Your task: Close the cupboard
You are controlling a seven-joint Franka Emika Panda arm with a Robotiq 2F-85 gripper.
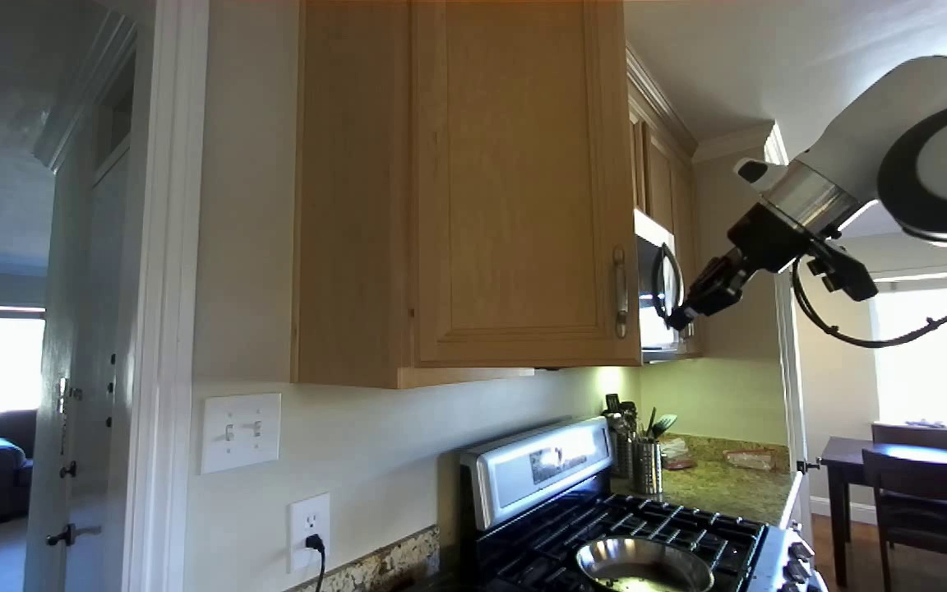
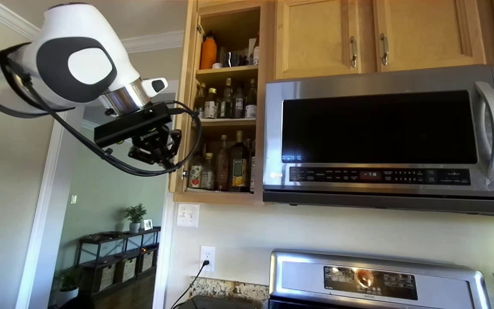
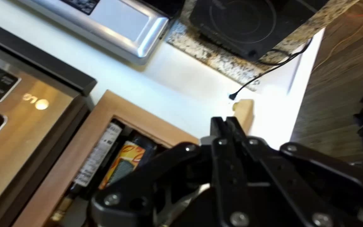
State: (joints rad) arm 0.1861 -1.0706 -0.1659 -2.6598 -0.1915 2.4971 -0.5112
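Note:
The cupboard is a tall tan wood wall cabinet (image 2: 266,56) and stands open. Its framed door (image 1: 515,189) is swung out, with the outer face and slim silver handle (image 1: 621,292) showing in an exterior view. The door shows nearly edge-on (image 2: 188,60) left of the shelves. My gripper (image 1: 676,319) is shut and empty, near the door's free edge; it also shows in an exterior view (image 2: 170,164). In the wrist view the fingertips (image 3: 224,119) overlap the door's lower end (image 3: 246,112), beside the cupboard's bottom frame (image 3: 150,123). I cannot tell whether they touch.
Several bottles (image 2: 238,163) stand on the cupboard's shelves. A stainless microwave (image 2: 375,180) is beside the cupboard, with shorter cabinets (image 2: 320,38) above it. A gas stove (image 1: 539,477) with a steel pan (image 1: 646,559) is below. A black cord (image 3: 266,74) hangs from the wall outlet.

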